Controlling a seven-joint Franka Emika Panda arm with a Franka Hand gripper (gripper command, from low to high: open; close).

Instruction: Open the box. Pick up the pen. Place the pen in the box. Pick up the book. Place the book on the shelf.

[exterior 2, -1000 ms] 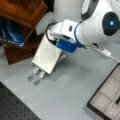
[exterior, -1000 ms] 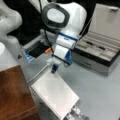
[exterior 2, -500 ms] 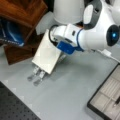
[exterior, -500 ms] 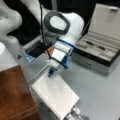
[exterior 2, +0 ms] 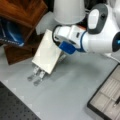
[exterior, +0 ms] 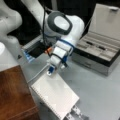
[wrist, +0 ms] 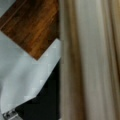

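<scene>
My gripper [exterior 2: 37,76] is open by the book [exterior 2: 47,51], a white spiral notebook held tilted above the grey table. A stand's metal feet stick out past its lower edge. In the wrist view the book [wrist: 90,60] fills the right side as a beige blur. The reddish-brown shelf [exterior: 15,95] lies just to the book's left in a front view, with its top [exterior 2: 22,10] showing up-left, and it is also in the wrist view [wrist: 35,27]. The box [exterior: 100,50] stands open. The pen [exterior 2: 117,101] lies in one of its compartments.
An open dark recess with an orange piece [exterior: 37,51] sits behind the arm. A blue object [exterior 2: 10,35] is tucked under the shelf. A black perforated mat [exterior 2: 12,110] covers the table corner at a front view's bottom left. A white robot base [exterior: 7,27] stands at a front view's left.
The arm has moved a little lower. The gripper is still open.
</scene>
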